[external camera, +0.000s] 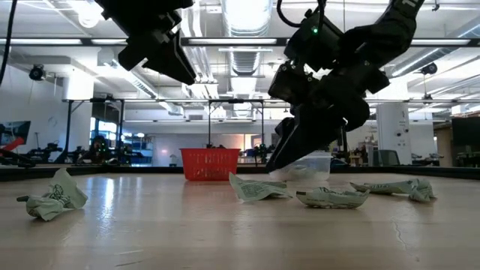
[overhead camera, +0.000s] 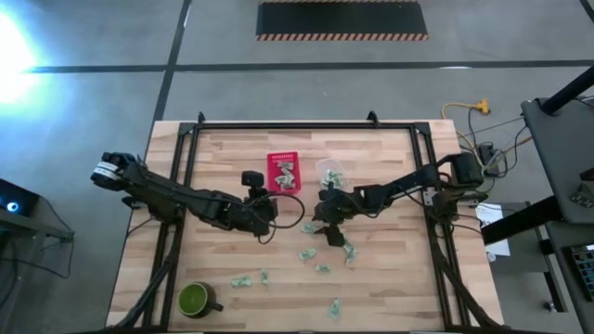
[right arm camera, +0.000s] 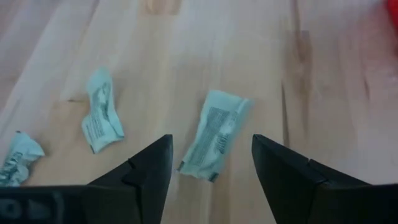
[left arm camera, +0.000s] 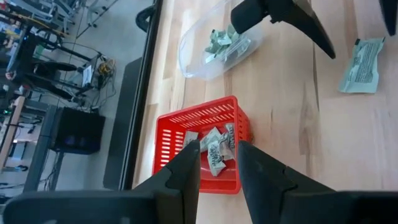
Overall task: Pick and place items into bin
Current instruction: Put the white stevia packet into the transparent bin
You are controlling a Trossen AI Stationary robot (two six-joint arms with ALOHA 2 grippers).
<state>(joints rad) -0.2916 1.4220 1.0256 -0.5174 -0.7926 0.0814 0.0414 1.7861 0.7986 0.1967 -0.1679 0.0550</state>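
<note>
Right gripper [right arm camera: 211, 163] open over a wrapper [right arm camera: 215, 134] mid-table, nothing held yet.
Wrappers lie scattered from the table's [overhead camera: 390, 288] middle toward its near edge; a few already sit in the red basket [left arm camera: 172, 138] toward the far edge, and more in a clear tub [overhead camera: 330, 171] beside it. Left gripper [left arm camera: 217, 163] hovers short of the basket, fingers slightly apart, empty. To do this grab well: I'd drop straight down with the wrapper centred between the fingers, close across its narrow width, lift clear, then steer wide of the left arm at the basket. Green mug [overhead camera: 193, 299] at the near-left corner is not a target.
</note>
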